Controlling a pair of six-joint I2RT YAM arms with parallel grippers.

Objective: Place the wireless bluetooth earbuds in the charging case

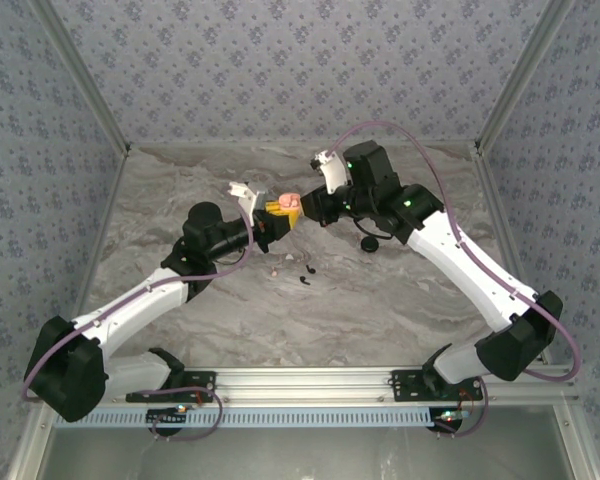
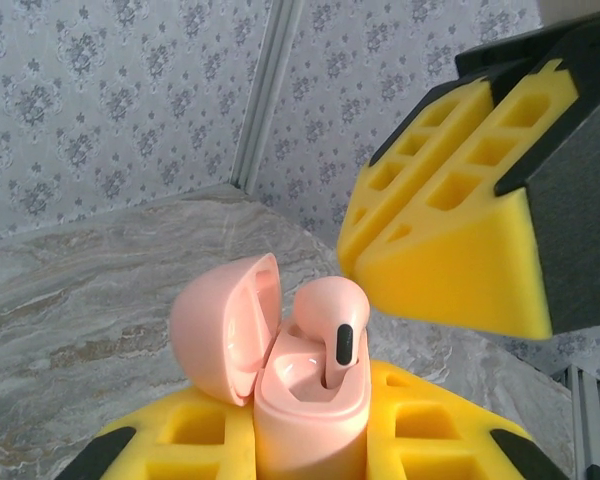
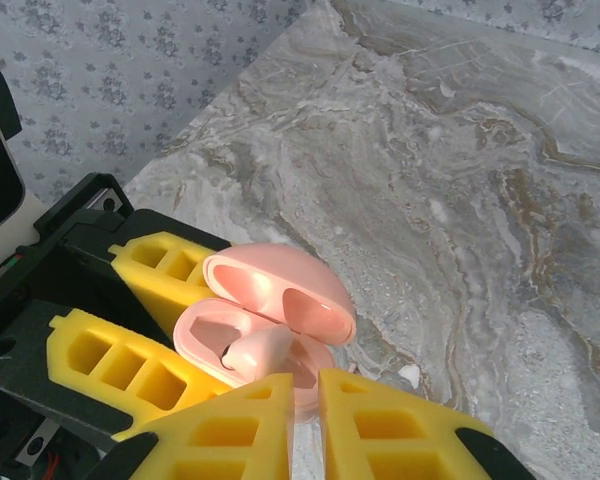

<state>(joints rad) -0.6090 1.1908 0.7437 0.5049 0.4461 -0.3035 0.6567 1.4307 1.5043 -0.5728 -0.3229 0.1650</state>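
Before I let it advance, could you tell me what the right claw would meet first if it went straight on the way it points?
Most likely the pink earbud sitting in the open case, just ahead of the shut right claw. Depth is unclear, so the case rim might come first.

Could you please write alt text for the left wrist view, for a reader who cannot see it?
A pink charging case, lid open, is clamped in the left gripper, with one pink earbud standing in a slot. The right gripper, shut, hangs above and to the right. A marbled table and patterned wall lie behind.
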